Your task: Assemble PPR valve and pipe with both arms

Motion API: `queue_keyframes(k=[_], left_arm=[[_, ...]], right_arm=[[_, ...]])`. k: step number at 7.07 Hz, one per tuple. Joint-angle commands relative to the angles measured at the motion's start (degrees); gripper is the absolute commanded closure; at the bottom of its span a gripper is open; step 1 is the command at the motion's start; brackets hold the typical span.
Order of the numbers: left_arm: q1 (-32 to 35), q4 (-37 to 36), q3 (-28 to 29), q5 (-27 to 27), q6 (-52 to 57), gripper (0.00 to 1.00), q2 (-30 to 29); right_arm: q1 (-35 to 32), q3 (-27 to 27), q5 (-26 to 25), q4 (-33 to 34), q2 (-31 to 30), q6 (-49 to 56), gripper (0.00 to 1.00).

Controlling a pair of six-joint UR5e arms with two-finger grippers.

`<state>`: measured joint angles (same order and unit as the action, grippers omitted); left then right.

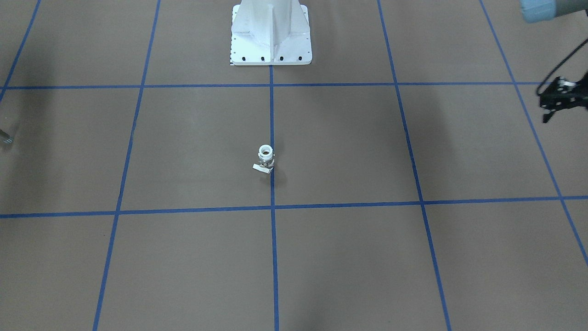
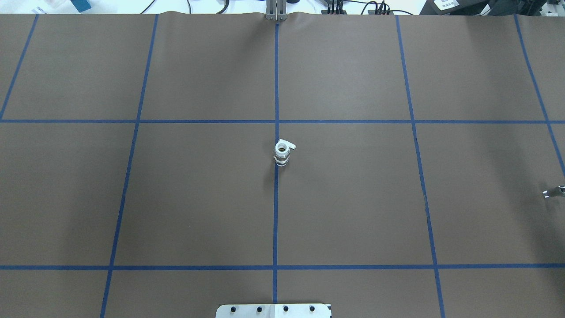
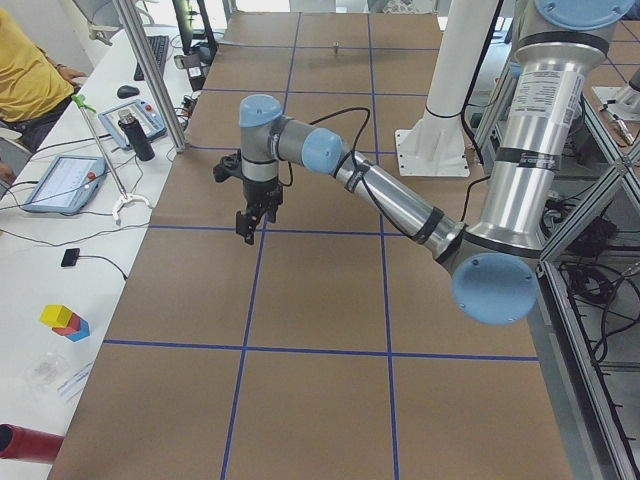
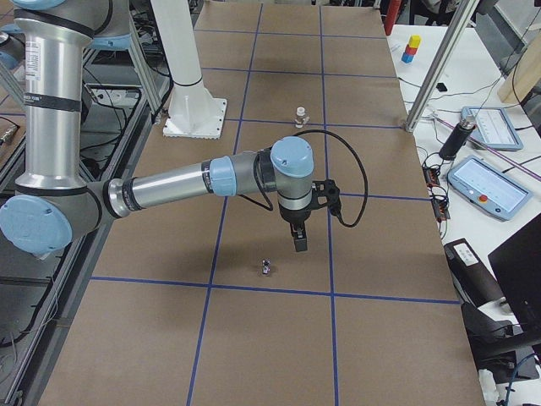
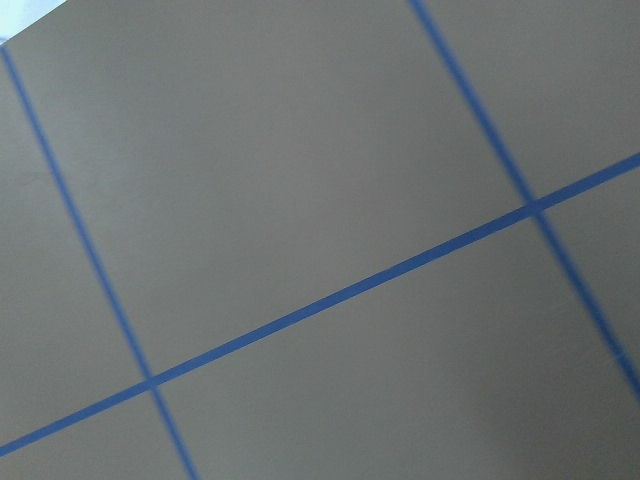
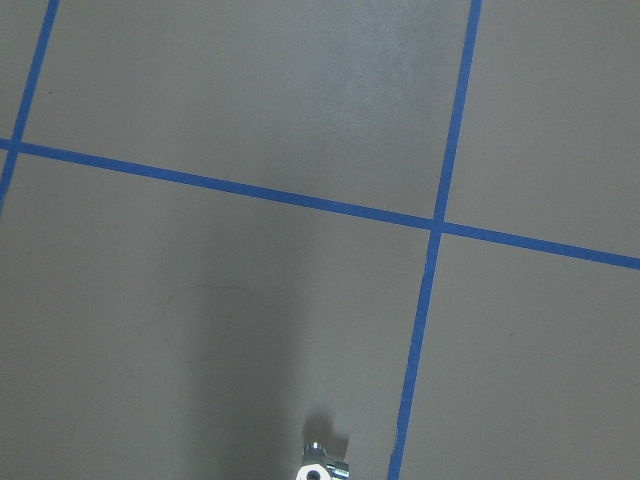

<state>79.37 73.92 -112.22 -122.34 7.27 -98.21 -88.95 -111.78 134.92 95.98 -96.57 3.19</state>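
The PPR valve stands upright on the centre blue line, white collar up and handle tab at its side; it also shows in the overhead view. The pipe, a small metallic stub, lies far off at the front view's left edge, and shows in the right wrist view and the exterior right view. My left gripper hangs above the table at the frame edge, cut off and far from the valve. My right gripper hovers just beyond the pipe. Both are open.
The white bolted pedestal stands at the robot's side of the table. Blue tape lines grid the brown mat. An operator, tablets and small items are on the side bench past the table's far edge.
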Motion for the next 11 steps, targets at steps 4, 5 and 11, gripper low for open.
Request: queue_keyframes(k=[4,5,11], left_arm=[[12.47,8.53,7.98,-3.25,6.7,0.0,8.47],[12.47,8.53,7.72,-3.25,6.7,0.0,9.0],[12.38,8.61,7.8,-3.34,6.7,0.0,9.0]], right_arm=[[12.0,1.73,-2.81,-30.59,-11.96,-21.86,0.0],[15.0,4.18,-4.56,-35.29,-12.67,-24.17,0.0],[26.54,14.05,-11.7,-51.95,-15.13,-32.2,0.23]])
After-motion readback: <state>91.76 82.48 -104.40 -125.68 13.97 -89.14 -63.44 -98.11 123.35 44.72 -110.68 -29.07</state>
